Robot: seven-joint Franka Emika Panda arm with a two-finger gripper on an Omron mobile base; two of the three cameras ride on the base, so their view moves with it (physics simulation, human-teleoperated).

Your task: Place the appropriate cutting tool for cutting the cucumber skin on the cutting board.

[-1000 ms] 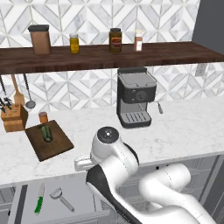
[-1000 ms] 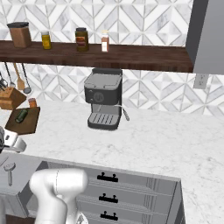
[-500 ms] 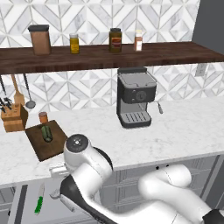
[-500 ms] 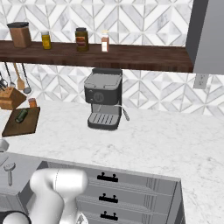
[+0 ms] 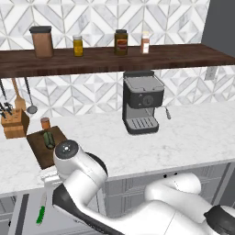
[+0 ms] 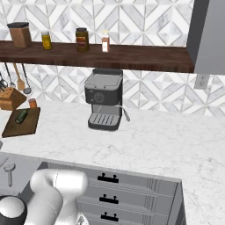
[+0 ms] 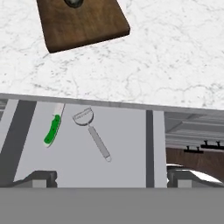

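Since half a second ago your arm has swung further left and down in the left base view; its round wrist cap now sits just in front of the board's near edge, where before it was more to the right. In the right base view the arm's white bulk stays low at the bottom left. The things themselves have not shifted.

Gripper (image 7: pixel 106 177): jaws stand wide, nothing between them. The two dark fingertips (image 7: pixel 41 177) rise at the bottom of the hand view, well apart, above the open drawer.

Peeler (image 7: pixel 92 133): lies flat on the grey floor of the open drawer (image 7: pixel 127 144), head toward the counter edge, handle running away from the counter and slanted. It is untouched. In the right base view the peeler (image 6: pixel 9 172) shows at the far left, in the drawer below the counter's front edge.

Knife (image 7: pixel 53 127): green handle, pale blade, just beside the peeler in the same drawer, apart from it. In the left base view the knife (image 5: pixel 41 209) lies left of the arm.

Board (image 5: pixel 39 147): on the counter (image 5: pixel 183 137) near its left end, close to the front edge. The cucumber (image 5: pixel 47 139) lies on the board's back part. A small orange-brown jar (image 5: pixel 45 123) stands just behind the board, and the knife block (image 5: pixel 13 125) stands left of it by the wall.

Coffee machine (image 5: pixel 142 102): mid-counter, against the wall.
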